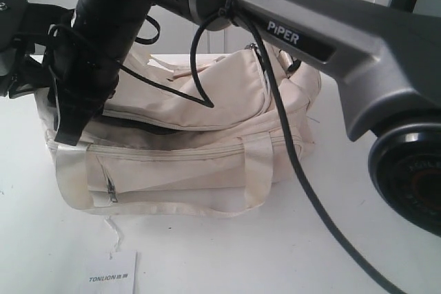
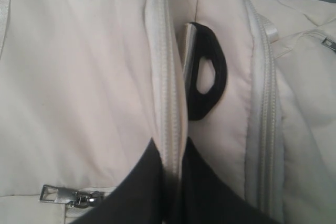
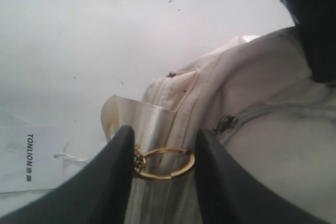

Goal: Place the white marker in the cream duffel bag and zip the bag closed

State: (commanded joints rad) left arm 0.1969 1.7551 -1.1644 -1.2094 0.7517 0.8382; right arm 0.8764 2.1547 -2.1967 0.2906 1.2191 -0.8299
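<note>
Right end effector [image 3: 164, 132] grips end ring [image 3: 163, 177] of cream duffel bag [image 1: 179, 177]; left end effector [image 2: 170, 141] pinches zip tape [image 2: 169, 103] (top zip apparently open); white marker unseen, zipping remains.

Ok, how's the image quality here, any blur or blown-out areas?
Exterior view: the near arm looms large and soft, white table nearly washed out. Left wrist view: evenly lit, cream duffel bag slightly soft, left fingers featureless black. Right wrist view: right fingers blurred, gold ring fairly sharp, table bright.
</note>
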